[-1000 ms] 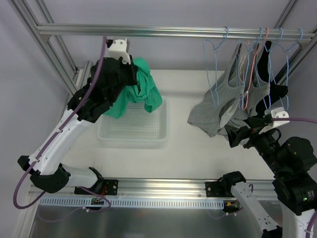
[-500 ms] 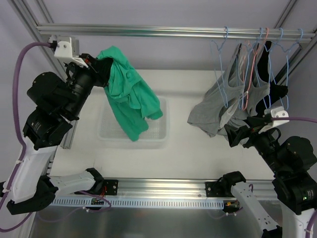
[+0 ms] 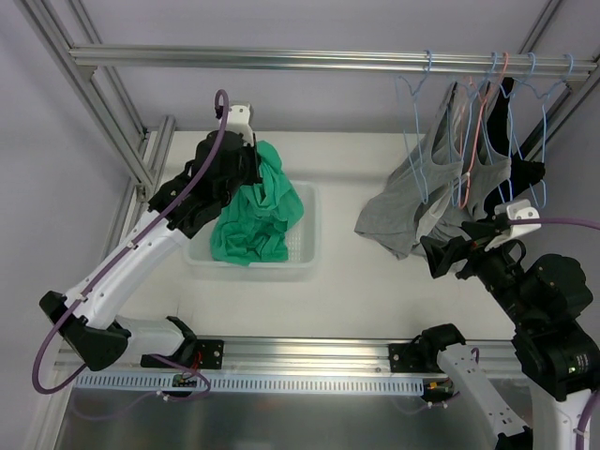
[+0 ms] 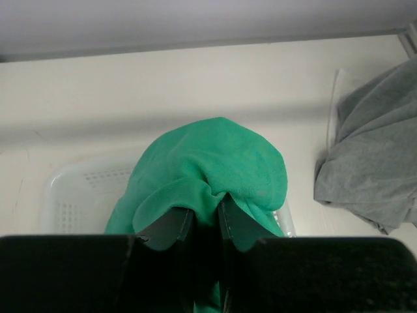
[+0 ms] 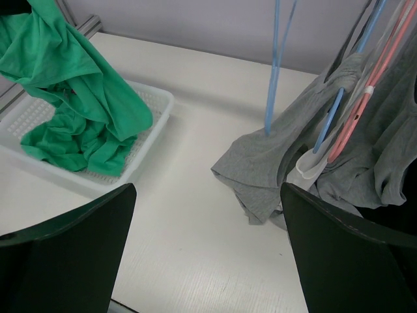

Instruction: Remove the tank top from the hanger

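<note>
My left gripper (image 3: 255, 173) is shut on a green tank top (image 3: 253, 220) above the white basket (image 3: 302, 262). The top's lower part lies bunched in the basket. In the left wrist view the green cloth (image 4: 228, 163) is pinched between my jaws (image 4: 205, 218). My right gripper (image 3: 450, 255) is open and empty, high beside grey tank tops (image 3: 412, 206) that hang on blue and pink hangers (image 3: 412, 122). The right wrist view shows the grey cloth (image 5: 273, 163), a blue hanger (image 5: 273, 65) and the green top (image 5: 71, 98) in the basket (image 5: 153, 107).
An aluminium rail (image 3: 328, 58) runs across the back and carries several hangers at the right. A dark garment (image 3: 525, 173) hangs at the far right. The frame's posts stand at the left and right edges. The grey cloth's hem rests on the white table (image 3: 356, 281).
My left arm swung up and to the left with the green top, then came back down; the top now piles into the basket. The right arm has barely moved.
</note>
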Controlling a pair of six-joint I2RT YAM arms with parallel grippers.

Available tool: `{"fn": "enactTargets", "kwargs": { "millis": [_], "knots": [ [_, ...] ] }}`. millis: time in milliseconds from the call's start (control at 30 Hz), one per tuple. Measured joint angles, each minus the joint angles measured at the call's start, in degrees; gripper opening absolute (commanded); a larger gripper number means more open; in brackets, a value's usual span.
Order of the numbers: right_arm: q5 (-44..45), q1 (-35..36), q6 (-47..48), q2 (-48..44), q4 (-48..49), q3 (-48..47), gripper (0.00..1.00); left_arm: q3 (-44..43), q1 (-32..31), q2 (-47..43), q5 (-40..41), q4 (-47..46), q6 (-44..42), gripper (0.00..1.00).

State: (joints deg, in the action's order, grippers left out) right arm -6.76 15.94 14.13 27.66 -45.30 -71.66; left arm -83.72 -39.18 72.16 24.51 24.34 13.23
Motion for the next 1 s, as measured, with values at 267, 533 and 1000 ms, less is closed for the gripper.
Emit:
{"fn": "enactTargets", "kwargs": {
  "millis": [267,533,1000],
  "knots": [
    [0.00,0.00,-0.13,0.00,0.09,0.28,1.00,-1.79,2.12,0.76,-0.07,-0.15,2.01,0.00],
    [7.48,0.00,-2.27,5.38,-2.67,-1.84,1.00,13.73,2.12,-4.66,-0.09,-1.68,9.44,0.07],
    [10.56,-5.25,0.81,38.32,-6.23,-30.47,0.75,14.16,2.12,-11.82,-5.20,7.45,10.73,0.99]
  ]
}}
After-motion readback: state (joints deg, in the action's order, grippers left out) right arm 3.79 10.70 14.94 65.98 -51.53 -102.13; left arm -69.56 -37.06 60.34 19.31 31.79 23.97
